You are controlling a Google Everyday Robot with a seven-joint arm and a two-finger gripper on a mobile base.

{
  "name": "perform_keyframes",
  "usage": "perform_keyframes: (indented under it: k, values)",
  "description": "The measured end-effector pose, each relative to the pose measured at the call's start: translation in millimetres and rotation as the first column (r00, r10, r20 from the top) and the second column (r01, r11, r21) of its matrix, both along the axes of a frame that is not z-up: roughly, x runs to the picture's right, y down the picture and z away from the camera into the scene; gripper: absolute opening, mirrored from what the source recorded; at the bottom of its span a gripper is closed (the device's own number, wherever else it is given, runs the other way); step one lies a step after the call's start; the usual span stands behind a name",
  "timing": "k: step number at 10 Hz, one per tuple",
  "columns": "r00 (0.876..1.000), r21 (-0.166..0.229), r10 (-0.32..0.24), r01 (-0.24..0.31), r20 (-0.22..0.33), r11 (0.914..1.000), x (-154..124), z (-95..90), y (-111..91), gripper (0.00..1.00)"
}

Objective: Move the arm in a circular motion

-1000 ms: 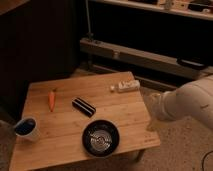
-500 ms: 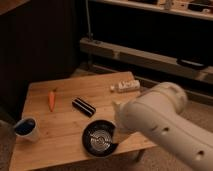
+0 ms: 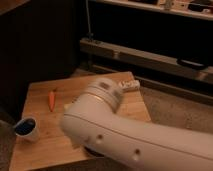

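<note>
I am watching a low wooden table (image 3: 40, 90) in a dim room, with dark shelving behind it. The arm (image 3: 125, 135), thick and glossy white, fills the lower right of the view. It reaches in from the right edge, crosses the table's near half, and ends in a blurred rounded joint above the table's middle. The gripper is out of view, somewhere past that joint or behind it, so I cannot tell its state. A carrot (image 3: 51, 99) lies on the left part of the table, a blue cup (image 3: 26, 128) stands near the front left corner, and a small white bottle lies by the far right edge, just beyond the joint. My worry is clearance. The arm hides much of the table, so I cannot judge how high it passes. If the circle runs low, it could knock the bottle or the cup off the edge. Half a second ago the arm covered only the front right corner, with a dark bowl and a black bar in plain sight. Now it has swung left and hides both, while the carrot, cup and bottle have stayed put.
</note>
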State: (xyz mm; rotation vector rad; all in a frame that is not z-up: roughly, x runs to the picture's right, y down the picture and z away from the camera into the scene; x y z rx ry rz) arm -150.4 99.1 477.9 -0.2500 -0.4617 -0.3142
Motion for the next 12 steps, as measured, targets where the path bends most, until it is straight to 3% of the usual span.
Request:
perform_keyframes:
  k: [1, 3, 5, 6, 8, 11, 12]
  values:
    - [0.998, 0.011, -0.033, 0.032, 0.045, 0.9994, -21, -7.1, -18, 0.80]
    - [0.993, 0.016, -0.056, 0.055, 0.101, 0.9984, -35, -6.7, -46, 0.80]
    - [0.993, 0.009, -0.052, 0.051, 0.110, 0.9986, -34, 4.2, -64, 0.80]
    - [0.995, -0.004, -0.030, 0.031, 0.093, 0.9995, -23, 27.8, -88, 0.80]
    - [0.998, -0.021, -0.003, 0.004, 0.056, 0.9998, -7, 58.7, -115, 0.80]
    - [0.996, -0.043, 0.062, -0.065, -0.056, 0.9970, 34, 111.8, -156, 0.80]
    - [0.987, -0.052, 0.101, -0.108, -0.122, 0.9928, 58, 135.2, -172, 0.80]
